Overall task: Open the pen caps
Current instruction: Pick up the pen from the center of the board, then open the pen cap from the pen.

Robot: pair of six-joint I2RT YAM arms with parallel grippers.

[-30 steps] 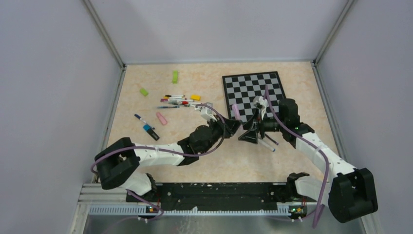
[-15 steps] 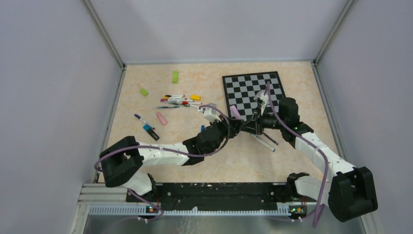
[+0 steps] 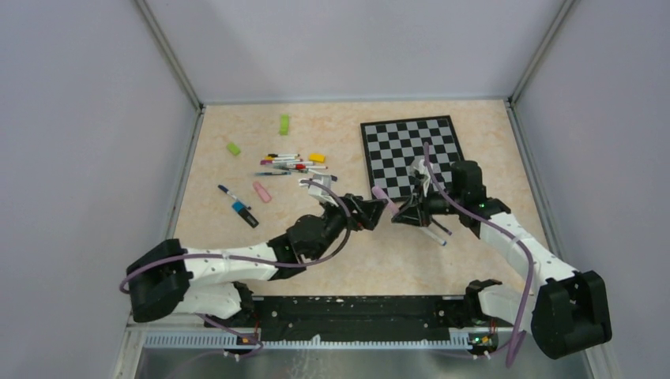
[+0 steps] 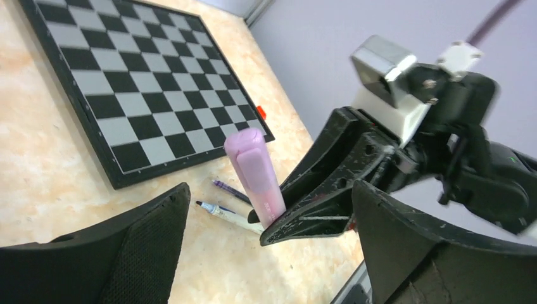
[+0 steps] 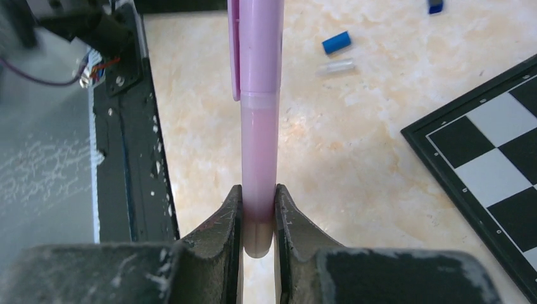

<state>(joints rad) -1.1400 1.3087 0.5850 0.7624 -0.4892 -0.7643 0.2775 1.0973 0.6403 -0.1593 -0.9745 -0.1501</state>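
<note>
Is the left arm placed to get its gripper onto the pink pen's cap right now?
Probably yes: the left gripper is open, jaws framing the cap with nothing between, while the right gripper clamps the other end of the pink pen.

Pink pen [image 5: 258,126]: no print that can be read.
Chessboard [image 3: 404,144]: plain squares, no letters or numbers.
</note>
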